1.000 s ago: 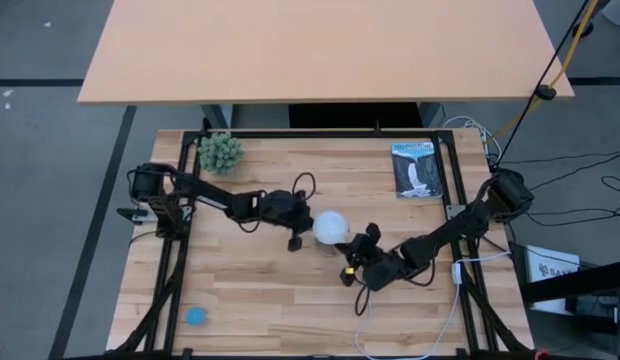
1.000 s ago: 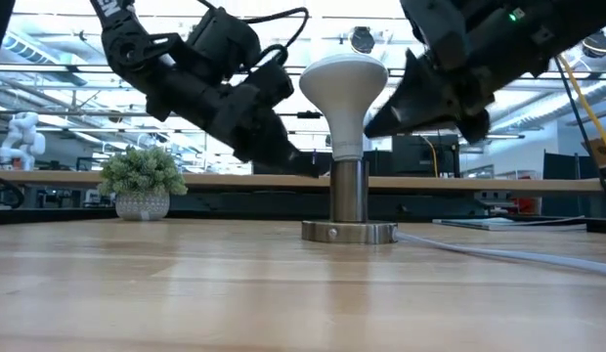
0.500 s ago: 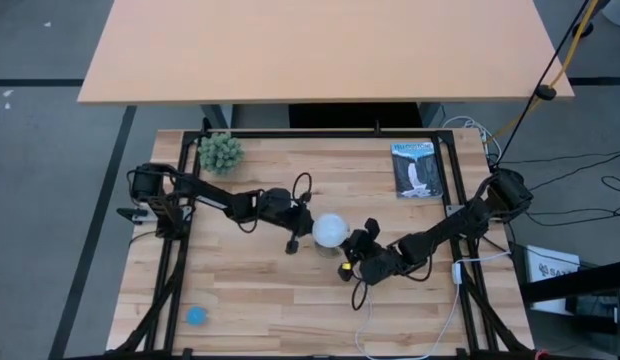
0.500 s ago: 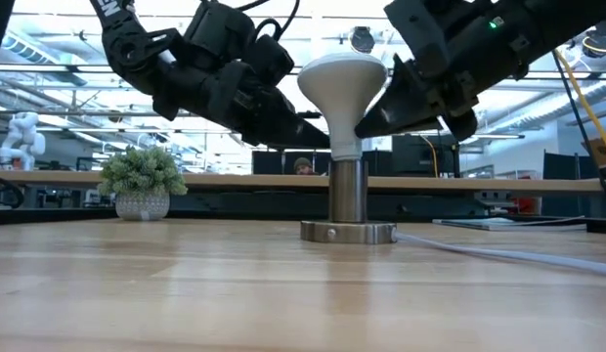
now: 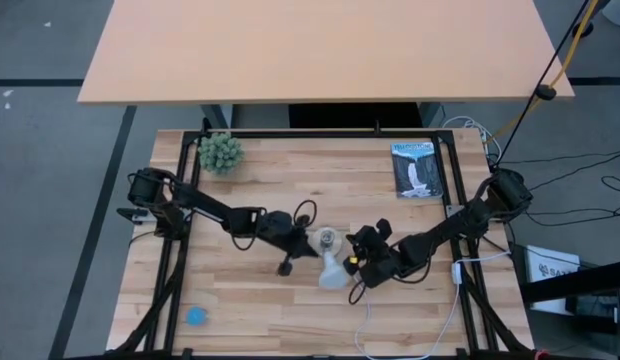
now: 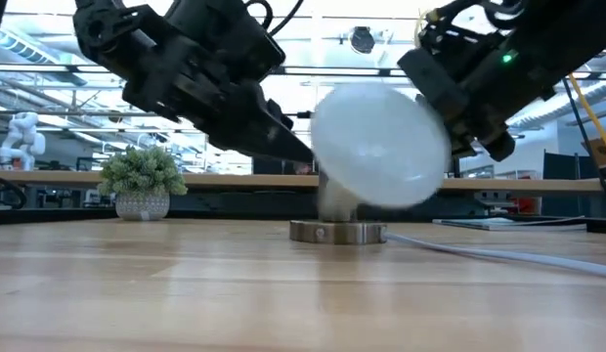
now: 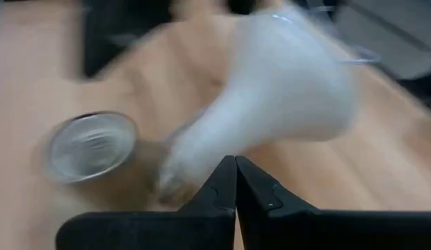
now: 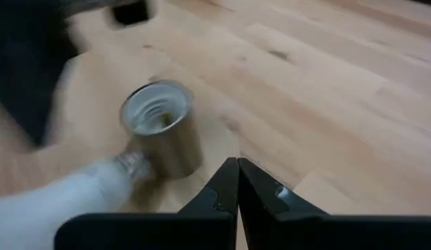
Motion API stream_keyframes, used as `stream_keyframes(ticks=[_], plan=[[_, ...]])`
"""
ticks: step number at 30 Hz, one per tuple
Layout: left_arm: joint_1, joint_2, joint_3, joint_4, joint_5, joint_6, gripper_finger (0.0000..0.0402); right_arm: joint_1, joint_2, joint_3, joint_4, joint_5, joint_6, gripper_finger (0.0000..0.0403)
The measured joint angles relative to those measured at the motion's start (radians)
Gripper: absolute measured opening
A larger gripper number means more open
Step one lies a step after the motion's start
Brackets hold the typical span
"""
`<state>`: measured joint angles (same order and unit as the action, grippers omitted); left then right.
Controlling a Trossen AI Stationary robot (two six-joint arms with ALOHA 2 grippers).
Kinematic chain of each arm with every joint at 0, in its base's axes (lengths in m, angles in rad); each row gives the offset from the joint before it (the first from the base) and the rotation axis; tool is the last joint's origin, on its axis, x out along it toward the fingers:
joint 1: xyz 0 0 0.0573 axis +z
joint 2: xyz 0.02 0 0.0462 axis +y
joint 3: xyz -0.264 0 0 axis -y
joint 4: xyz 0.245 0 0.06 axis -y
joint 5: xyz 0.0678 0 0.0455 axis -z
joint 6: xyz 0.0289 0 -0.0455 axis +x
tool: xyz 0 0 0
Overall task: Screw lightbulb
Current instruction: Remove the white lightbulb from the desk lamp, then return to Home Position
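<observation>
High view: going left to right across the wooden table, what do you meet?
Blue disc → potted plant → left gripper → socket → right gripper → booklet.

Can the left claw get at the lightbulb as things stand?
Probably yes: the lightbulb is out of the socket, tipped toward the table front, right beside the shut left claw. Nothing lies between, but it must open first.

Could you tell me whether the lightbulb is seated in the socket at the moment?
No, it is out: the lightbulb lies tipped beside the socket, whose threaded mouth stands empty.
</observation>
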<state>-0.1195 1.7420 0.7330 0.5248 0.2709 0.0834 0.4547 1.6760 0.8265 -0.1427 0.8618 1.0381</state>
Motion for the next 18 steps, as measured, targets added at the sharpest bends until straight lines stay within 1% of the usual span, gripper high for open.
stream_keyframes(ticks=[3,5,10,16,18], plan=[[0.01,0.0,0.0,0.0,-0.093,-0.007,0.0,0.01,0.0,0.0,-0.001,-0.005,0.015,0.0],[0.02,0.0,0.0,0.0,-0.126,-0.03,0.0,0.015,0.0,0.0,-0.004,-0.004,0.019,0.0],[0.044,0.0,0.0,-0.005,-0.135,-0.078,0.0,0.032,0.0,0.0,-0.058,-0.004,0.03,0.0],[0.046,-0.006,0.0,-0.066,-0.142,-0.075,0.0,0.061,-0.031,0.0,-0.301,-0.003,0.22,0.0],[0.057,-0.008,-0.003,-0.065,-0.145,-0.075,0.0,0.074,-0.043,0.0,-0.354,-0.003,0.249,0.0]])
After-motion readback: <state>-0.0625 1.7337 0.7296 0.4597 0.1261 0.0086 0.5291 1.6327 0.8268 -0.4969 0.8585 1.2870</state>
